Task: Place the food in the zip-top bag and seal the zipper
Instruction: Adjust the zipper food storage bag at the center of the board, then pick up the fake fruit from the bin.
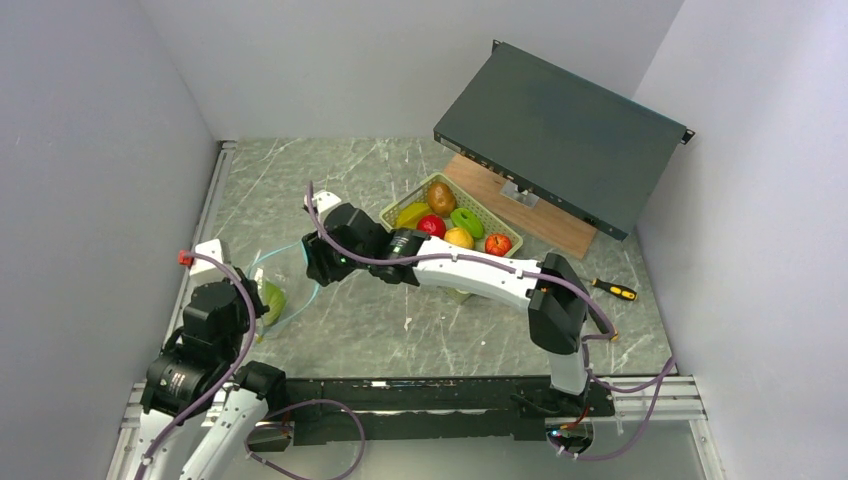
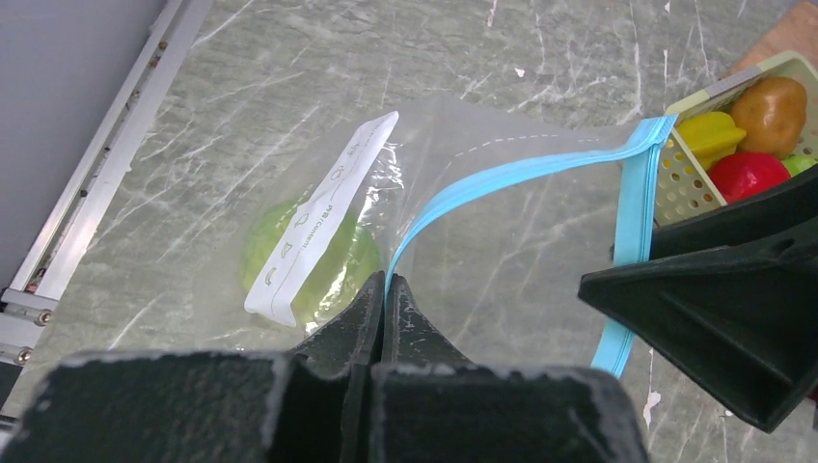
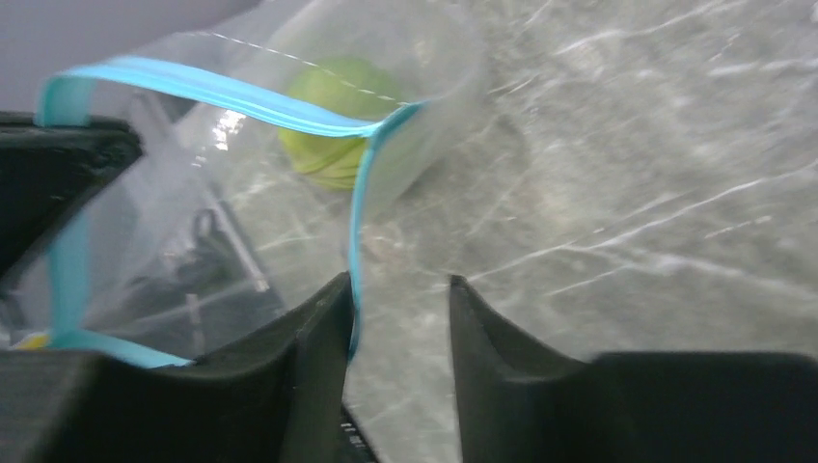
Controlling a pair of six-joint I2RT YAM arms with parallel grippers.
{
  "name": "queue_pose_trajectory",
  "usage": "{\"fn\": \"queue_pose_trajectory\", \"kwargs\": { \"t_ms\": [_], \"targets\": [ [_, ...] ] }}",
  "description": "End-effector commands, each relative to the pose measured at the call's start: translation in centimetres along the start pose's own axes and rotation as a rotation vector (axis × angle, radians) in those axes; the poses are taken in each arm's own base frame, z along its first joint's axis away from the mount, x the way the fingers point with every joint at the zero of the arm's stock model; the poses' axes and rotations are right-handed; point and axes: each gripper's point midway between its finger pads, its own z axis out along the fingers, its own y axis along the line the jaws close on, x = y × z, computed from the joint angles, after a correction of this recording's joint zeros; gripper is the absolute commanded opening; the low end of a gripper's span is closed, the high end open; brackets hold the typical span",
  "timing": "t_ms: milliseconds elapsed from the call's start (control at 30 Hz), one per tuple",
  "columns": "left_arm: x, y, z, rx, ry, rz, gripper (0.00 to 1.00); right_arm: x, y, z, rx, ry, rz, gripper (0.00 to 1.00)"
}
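1 green food (image 1: 270, 300) lies in your zip-top bag (image 1: 295, 275), lower left of the top view. The other food (image 1: 450, 225) sits in the basket (image 1: 392, 207), upper centre. Your left gripper (image 2: 386, 286) pinches the zipper (image 2: 521, 171); your right gripper (image 3: 400, 289) stands parted. The bag's mouth is unsealed.

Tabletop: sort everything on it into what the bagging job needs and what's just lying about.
Job: zip-top bag, zipper, green fruit in it, toy food in the basket.
Lying about: screwdriver, black equipment box, wooden board.

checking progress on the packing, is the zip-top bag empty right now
No, a green fruit lies inside the clear zip-top bag.
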Motion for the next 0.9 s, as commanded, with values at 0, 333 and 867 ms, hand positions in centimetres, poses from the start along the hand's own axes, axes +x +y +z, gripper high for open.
{"fn": "queue_pose_trajectory", "kwargs": {
  "t_ms": [0, 333, 867],
  "targets": [
    [-1.3, 0.4, -0.4, -0.025, -0.049, -0.034, 0.0, -3.9, -0.5, -2.7, 0.041, -0.081, -0.14, 0.52],
    [-0.5, 0.0, 0.5, -0.044, 0.023, -0.001, 0.0, -7.9, -2.1, -9.3, 0.133, -0.272, -0.209, 0.8],
    [-0.7, -0.5, 0.3, -0.004, 0.005, 0.002, 0.0, -2.7, -23.2, -10.2, 0.719, -0.038, -0.143, 0.82]
  ]
}}
